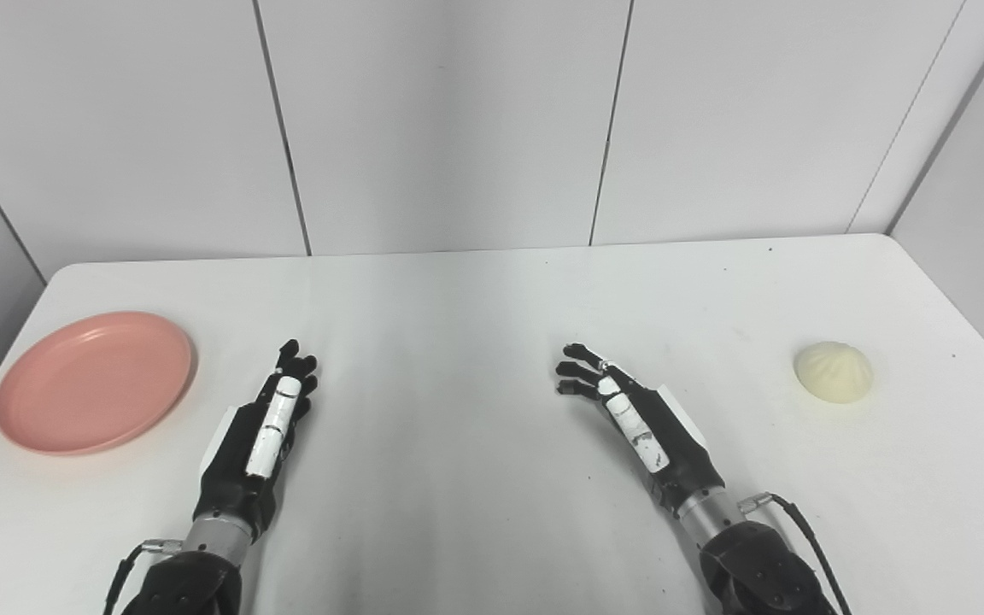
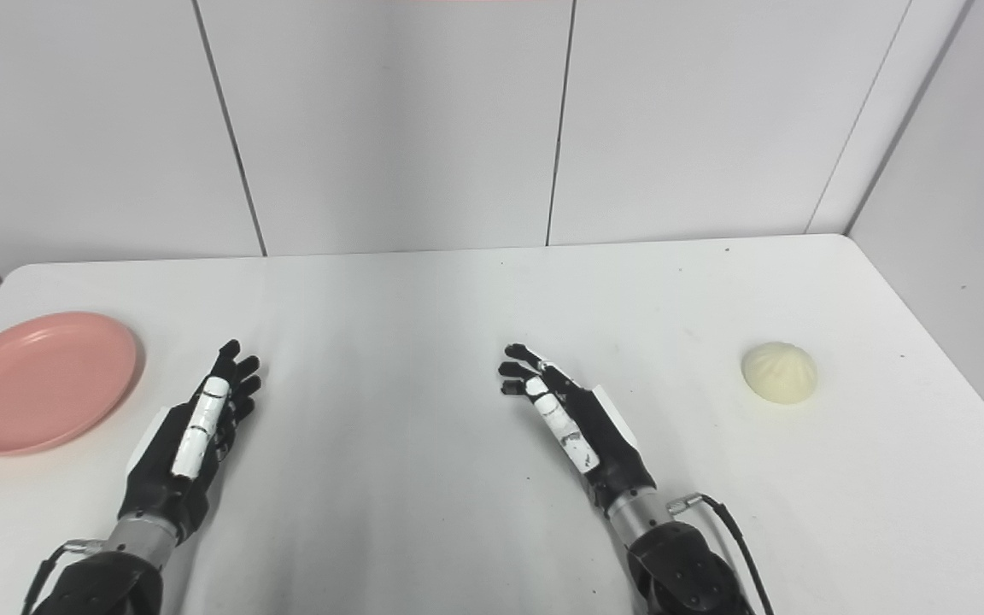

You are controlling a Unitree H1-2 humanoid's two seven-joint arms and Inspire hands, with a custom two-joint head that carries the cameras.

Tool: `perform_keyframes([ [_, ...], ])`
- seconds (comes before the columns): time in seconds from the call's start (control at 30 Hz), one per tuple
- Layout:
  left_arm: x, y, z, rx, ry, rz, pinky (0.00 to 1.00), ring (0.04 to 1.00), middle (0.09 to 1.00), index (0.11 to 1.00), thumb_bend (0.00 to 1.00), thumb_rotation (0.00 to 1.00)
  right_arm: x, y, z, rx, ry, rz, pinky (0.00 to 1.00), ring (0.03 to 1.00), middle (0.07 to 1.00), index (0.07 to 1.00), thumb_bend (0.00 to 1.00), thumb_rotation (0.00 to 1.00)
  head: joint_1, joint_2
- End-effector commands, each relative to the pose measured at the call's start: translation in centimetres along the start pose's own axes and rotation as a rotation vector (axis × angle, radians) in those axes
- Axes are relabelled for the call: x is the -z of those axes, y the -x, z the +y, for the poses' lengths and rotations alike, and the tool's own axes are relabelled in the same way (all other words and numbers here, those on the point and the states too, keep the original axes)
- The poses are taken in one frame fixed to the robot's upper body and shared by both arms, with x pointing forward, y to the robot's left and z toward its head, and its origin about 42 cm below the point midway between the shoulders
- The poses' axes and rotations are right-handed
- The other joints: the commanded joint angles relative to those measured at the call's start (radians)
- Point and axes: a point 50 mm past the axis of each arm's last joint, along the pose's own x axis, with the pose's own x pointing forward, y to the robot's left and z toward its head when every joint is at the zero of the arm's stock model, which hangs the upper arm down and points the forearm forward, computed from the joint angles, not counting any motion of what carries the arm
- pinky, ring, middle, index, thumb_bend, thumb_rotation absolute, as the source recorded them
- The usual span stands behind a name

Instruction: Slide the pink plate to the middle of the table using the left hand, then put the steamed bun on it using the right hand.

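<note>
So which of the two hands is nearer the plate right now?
The left hand, open just right of the pink plate. The right hand is open past mid-table, toward the bun.

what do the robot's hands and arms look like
Both the left hand and the right hand are black with jointed black fingers, and each carries a white segment scuffed with dark marks. Each has a silver metal wrist cuff above a bulky black forearm. A thin black cable with a metal plug runs from each wrist.
</note>
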Motion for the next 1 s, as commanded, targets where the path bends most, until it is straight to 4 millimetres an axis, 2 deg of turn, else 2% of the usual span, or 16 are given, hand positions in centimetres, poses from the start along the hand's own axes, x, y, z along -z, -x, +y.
perform_keyframes([
  [0.0,-1.6,-0.7,-0.1,0.018,-0.011,-0.043,1.00,0.975,0.970,1.000,0.63,0.95,-1.4,-0.5,-0.3,0.001,0.017,-0.079,0.98,0.808,0.833,0.868,0.79,1.00,0.000,0.000],
  [0.67,-1.5,-0.7,-0.1,0.019,-0.011,-0.042,1.00,0.974,0.971,1.000,0.63,0.95,-1.5,-0.4,-0.2,-0.004,0.022,-0.087,0.97,0.807,0.830,0.865,0.79,1.00,0.003,0.001],
  [0.8,-1.3,-0.9,-0.4,0.019,-0.016,-0.040,1.00,0.973,0.969,1.000,0.65,0.94,-1.1,-0.4,-0.5,-0.001,0.018,-0.085,0.97,0.808,0.833,0.870,0.78,1.00,0.056,-0.016],
  [0.97,-0.8,-1.3,-1.7,0.032,-0.016,-0.045,1.00,0.977,0.975,1.000,0.63,0.94,-0.4,0.0,-1.7,0.014,0.020,-0.085,0.99,0.819,0.835,0.869,0.79,1.00,0.179,-0.048],
])
